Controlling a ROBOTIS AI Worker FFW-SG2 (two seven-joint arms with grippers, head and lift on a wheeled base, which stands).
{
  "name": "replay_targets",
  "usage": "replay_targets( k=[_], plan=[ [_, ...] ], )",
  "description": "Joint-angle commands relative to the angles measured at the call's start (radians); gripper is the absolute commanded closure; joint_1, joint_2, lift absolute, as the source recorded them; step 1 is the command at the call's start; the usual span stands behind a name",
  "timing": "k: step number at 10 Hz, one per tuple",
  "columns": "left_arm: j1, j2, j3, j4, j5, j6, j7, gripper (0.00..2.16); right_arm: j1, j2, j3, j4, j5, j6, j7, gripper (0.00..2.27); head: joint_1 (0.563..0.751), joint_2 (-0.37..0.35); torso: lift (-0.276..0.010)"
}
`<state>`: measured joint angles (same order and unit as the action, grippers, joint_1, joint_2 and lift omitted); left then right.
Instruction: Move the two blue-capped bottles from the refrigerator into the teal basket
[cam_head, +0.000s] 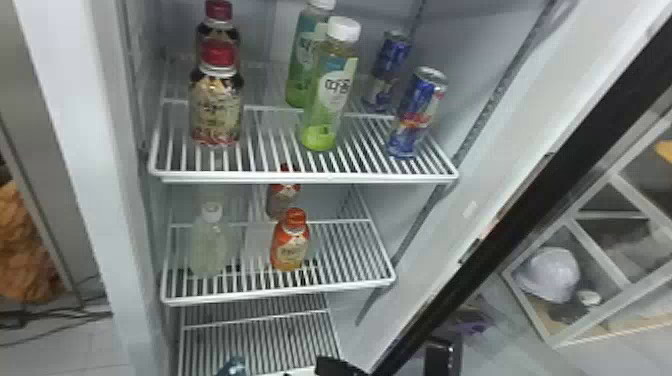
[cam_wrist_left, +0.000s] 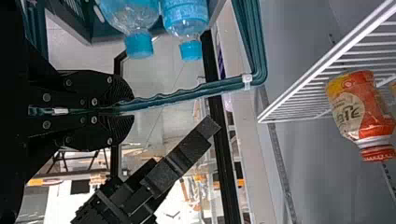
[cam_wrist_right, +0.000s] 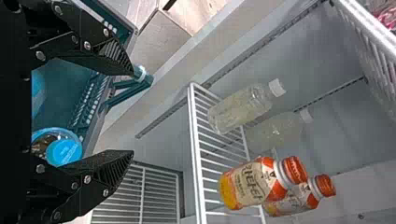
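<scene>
Your left gripper (cam_wrist_left: 131, 111) has fingers clamped on handle (cam_wrist_left: 182, 96) of teal basket (cam_wrist_right: 65, 81). Right gripper (cam_head: 384, 351) is empty near basket, fingers wide apart. Both blue-capped bottles, one (cam_wrist_left: 128, 14) and its neighbor (cam_wrist_left: 184, 16), are in basket btw, side by side, caps up. On middle shelf (cam_head: 350, 287) you've got orange bottle (cam_head: 291, 245) and white-capped pale bottle (cam_head: 209, 245), standing apart.
</scene>
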<state>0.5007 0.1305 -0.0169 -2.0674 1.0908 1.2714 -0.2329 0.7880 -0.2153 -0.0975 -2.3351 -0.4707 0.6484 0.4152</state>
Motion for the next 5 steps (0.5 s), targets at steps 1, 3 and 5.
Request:
replay_targets(
  k=[1, 3, 5],
  plan=[
    [0.000, 0.000, 0.000, 0.000, 0.000, 0.002, 0.000, 1.11, 0.002, 0.004, -0.002, -0.003, 0.009, -0.042, 0.005, 0.47, 0.695, -0.350, -0.136],
    [0.000, 0.000, -0.001, 0.000, 0.000, 0.000, 0.000, 1.11, 0.015, 0.021, -0.011, -0.003, 0.034, -0.172, 0.005, 0.46, 0.695, -0.350, -0.136],
    [0.000, 0.000, -0.001, 0.000, 0.000, 0.000, 0.000, 1.11, 0.019, 0.036, -0.019, 0.000, 0.067, -0.295, 0.004, 0.46, 0.695, -0.350, -0.136]
  ],
)
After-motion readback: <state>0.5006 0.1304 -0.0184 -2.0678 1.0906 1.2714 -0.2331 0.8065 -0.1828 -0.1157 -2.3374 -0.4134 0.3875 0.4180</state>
